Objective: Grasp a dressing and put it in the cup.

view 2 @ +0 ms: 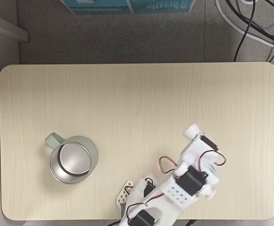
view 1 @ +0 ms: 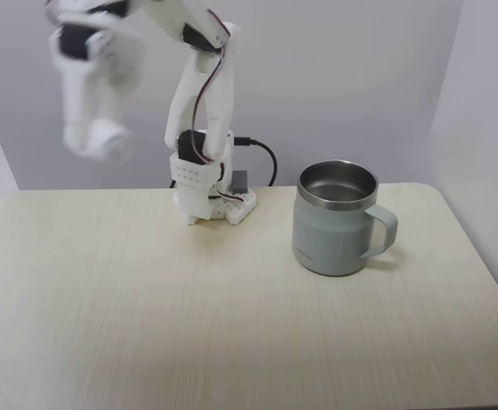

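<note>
**Claw raised, far from the mug**

The white plastic claw (view 1: 103,141) hangs blurred above the pale wood-grain surface (view 1: 146,307); whether it is clenched cannot be told. The squat sage-green, steel-rimmed mug (view 1: 334,226) stands upright well apart, handle pointing away from it.

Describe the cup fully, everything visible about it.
The cup is a squat pale sage-green mug with a shiny steel rim and interior and a matching green loop handle. It stands upright on the light wooden table, handle pointing right in the front fixed view. Its interior looks empty from above. Nothing else touches it.
</note>
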